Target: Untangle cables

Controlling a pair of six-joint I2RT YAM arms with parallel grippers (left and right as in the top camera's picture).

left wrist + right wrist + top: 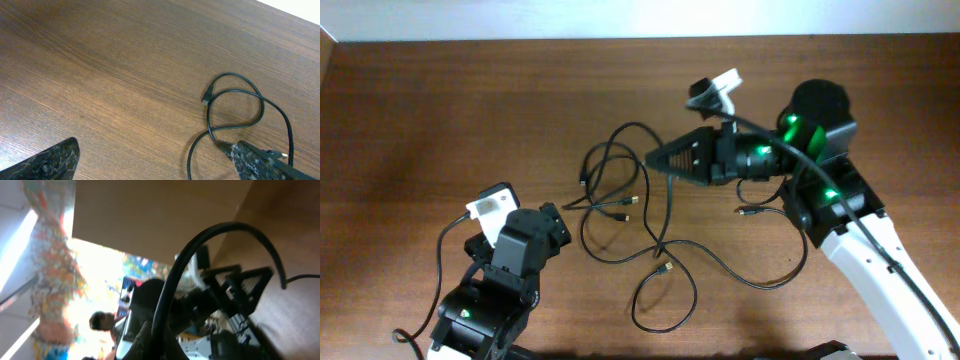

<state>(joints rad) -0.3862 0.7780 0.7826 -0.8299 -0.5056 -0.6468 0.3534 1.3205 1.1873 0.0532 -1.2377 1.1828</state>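
Several thin black cables (620, 205) lie in tangled loops on the middle of the brown table (440, 110), with small plug ends (665, 268) scattered around them. My right gripper (653, 157) hovers over the top of the tangle, turned on its side and shut on a cable. That cable (200, 245) arcs up from between the fingers (146, 341) in the right wrist view. My left gripper (558, 215) stands open at the tangle's left edge, holding nothing. In the left wrist view a cable loop (235, 110) lies by the right fingertip (250, 155) of the left gripper (155, 167).
A short loose cable end (750, 211) lies under the right arm. Thicker black wires (445, 250) run along both arms. The table's far edge (620, 38) meets a white wall.
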